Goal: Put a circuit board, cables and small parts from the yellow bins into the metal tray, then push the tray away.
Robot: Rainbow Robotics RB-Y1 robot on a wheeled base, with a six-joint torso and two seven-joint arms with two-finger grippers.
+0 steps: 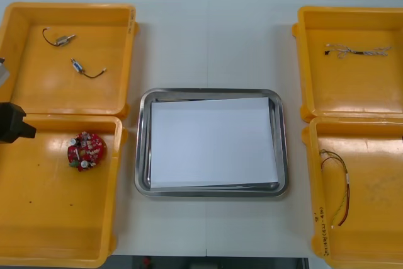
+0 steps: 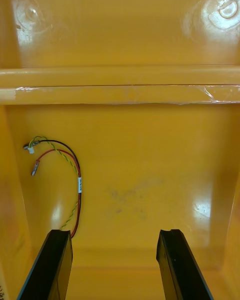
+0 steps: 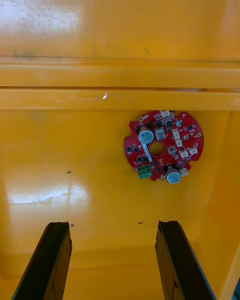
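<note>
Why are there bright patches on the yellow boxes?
Right wrist view: lights glare off the bin floor ahead of the open right gripper. Left wrist view: a glare patch near the circuit board, ahead of the open left gripper. Front view: the metal tray's rim gleams.

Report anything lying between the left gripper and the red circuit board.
Nothing visible does. The left gripper, open, hangs over the near left yellow bin; the circuit board lies alone on its floor beyond the fingertips, bare floor between. The right gripper hangs open over the near right bin.
</note>
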